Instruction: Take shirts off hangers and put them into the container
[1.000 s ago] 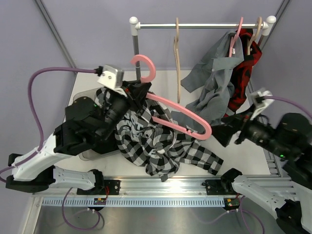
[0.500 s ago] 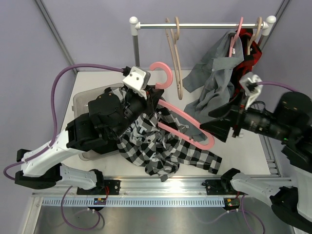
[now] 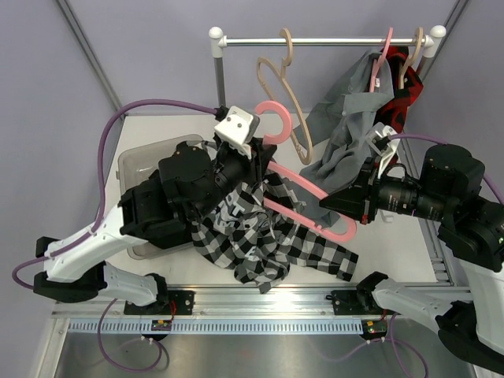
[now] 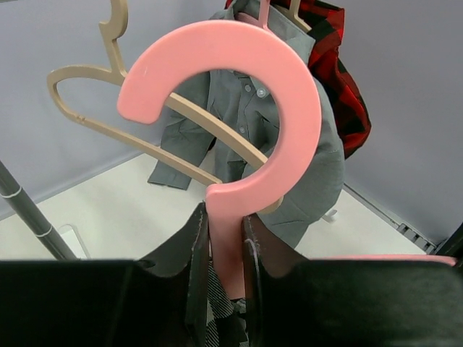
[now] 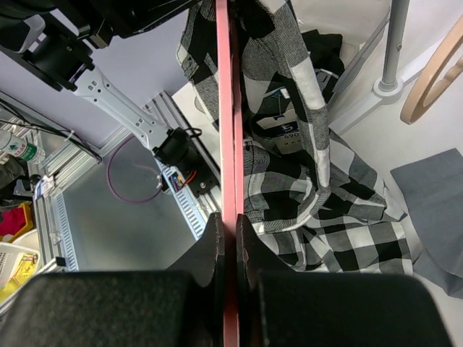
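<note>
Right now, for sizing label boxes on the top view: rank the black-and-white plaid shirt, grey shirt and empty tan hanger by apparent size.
1. black-and-white plaid shirt, spread widest
2. grey shirt, hanging bunched
3. tan hanger, a thin outline
Both shirts are crumpled, so this is apparent size only.

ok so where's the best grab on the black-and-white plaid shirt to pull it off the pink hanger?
Probably the loose bunch of the plaid shirt heaped on the table below the pink hanger, coming from above. It lies free there, while higher up it drapes over the bar.
</note>
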Motion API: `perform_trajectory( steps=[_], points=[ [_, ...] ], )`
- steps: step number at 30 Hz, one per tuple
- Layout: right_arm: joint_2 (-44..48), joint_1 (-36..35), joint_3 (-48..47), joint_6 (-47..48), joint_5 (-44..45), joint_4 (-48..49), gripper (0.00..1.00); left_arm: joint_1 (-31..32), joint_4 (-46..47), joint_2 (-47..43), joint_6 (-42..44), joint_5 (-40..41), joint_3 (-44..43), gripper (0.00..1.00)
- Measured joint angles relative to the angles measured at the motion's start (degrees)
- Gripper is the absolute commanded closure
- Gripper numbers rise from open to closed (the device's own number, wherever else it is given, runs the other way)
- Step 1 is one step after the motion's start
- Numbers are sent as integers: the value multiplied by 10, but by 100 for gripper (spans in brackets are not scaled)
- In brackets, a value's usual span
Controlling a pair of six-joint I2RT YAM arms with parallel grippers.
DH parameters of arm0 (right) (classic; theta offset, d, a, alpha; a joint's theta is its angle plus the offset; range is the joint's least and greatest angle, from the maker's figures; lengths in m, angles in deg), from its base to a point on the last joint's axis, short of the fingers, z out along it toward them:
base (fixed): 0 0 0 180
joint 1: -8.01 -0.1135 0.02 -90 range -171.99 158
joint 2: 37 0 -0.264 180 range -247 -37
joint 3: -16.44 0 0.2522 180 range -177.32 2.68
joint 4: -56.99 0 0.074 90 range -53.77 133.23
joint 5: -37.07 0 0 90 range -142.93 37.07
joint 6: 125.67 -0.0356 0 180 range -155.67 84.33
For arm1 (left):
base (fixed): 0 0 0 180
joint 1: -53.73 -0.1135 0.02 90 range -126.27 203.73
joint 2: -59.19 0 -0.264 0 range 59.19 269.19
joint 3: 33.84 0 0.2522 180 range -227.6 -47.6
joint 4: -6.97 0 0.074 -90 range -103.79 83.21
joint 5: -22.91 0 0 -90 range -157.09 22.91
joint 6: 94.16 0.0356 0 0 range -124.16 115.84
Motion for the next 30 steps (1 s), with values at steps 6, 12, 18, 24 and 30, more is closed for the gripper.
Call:
perform_trajectory(
  steps=[6, 12, 18, 24, 30],
  points=[
    [16, 0, 8, -7, 9, -1, 100, 1, -7, -5, 5, 8, -6, 11],
    [23, 0, 5, -10, 26, -18, 100, 14, -6, -102, 11, 67, 59, 1],
    [21, 0, -34, -11, 35, -57, 100, 14, -10, -242, 6, 142, 163, 1],
    [26, 0, -90, -13, 30, -94, 100, 14, -9, -286, -10, 146, 292, 1],
    [32, 0, -136, -19, 14, -128, 100, 14, -13, -289, -16, 128, 379, 1]
  ],
)
